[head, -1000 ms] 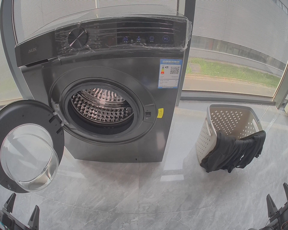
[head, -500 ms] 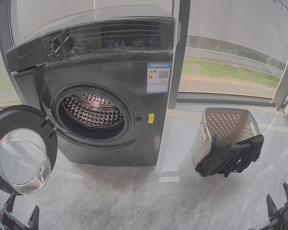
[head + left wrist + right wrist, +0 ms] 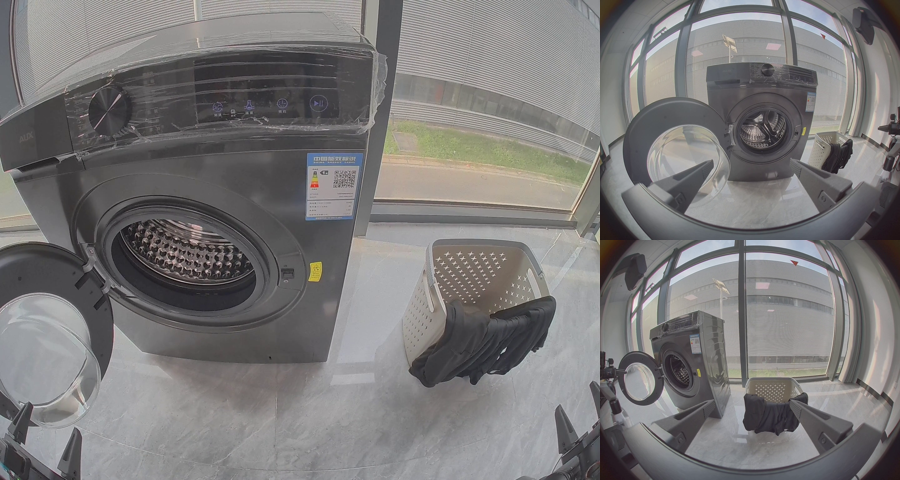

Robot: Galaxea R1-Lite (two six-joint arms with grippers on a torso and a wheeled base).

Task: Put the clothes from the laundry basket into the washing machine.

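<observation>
Both grippers are low and near the robot, well short of the work. Left gripper [image 3: 50, 420] has its jaws wide apart with nothing in them, and the right gripper [image 3: 576, 400] is the same.

The target is a black garment [image 3: 487, 340] draped over the near rim of the white laundry basket [image 3: 437, 294], most of it hanging down the outside, tail close to the floor [image 3: 300, 412]. The basket stands on the robot's right, apart from the washing machine [image 3: 337, 262]. Its door [image 3: 56, 281] is swung fully open to the left, so the drum [image 3: 187, 250] is exposed.

Step in hand, as I read it: get the right arm to the basket and take the garment.

- Pinch the bunched fold on top of the rim, not the hanging tail — more cloth in the jaws means less slip.
- Close on cloth only. Catch the rim and the basket probably tips or drags.
- Lift straight up until the tail clears rim and floor, then traverse.
- Enter the drum from the right, away from the door.
- Release deep inside — no cloth left over the door seal.
</observation>
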